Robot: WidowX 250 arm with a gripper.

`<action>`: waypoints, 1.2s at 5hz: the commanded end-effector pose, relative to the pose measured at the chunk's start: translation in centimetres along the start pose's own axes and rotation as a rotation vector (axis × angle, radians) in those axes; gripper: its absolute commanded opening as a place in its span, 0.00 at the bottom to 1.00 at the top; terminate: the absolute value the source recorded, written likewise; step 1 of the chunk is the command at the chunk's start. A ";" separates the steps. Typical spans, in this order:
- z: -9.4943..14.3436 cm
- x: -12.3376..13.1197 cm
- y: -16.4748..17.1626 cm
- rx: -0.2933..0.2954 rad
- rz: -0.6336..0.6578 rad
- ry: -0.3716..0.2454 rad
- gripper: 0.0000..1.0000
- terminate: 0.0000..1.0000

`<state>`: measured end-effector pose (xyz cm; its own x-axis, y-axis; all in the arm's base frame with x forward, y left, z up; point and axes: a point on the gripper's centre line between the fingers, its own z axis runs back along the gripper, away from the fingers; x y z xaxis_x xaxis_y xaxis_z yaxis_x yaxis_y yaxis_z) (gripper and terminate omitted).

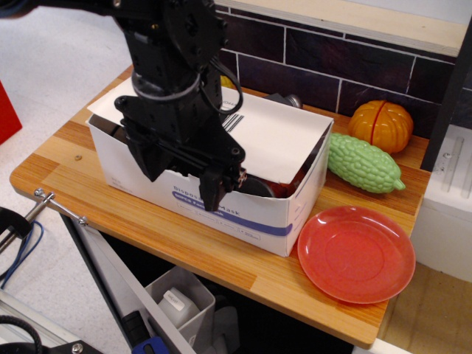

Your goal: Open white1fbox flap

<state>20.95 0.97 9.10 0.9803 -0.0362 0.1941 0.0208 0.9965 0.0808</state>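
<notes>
My pincer (181, 177) hangs with its fingers spread in front of the white1fbox (221, 203), its tips over the carton's front wall. The white1fbox sits on the wooden desk (214, 258), just left of the red plate (356, 254). Its flap (276, 140) lies tilted down into the open top, barcode showing.
</notes>
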 end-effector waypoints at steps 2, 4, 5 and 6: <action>-0.7 0.6 0.2 -0.064 -0.018 -0.031 1.00 0.00; -1.0 1.1 0.4 -0.078 -0.021 -0.036 1.00 0.00; -0.7 1.5 0.5 -0.071 -0.024 -0.039 1.00 0.00; -0.5 1.7 0.8 -0.061 -0.031 -0.048 1.00 0.00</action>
<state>21.99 1.60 8.20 0.9755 -0.0721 0.2078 0.0692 0.9974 0.0214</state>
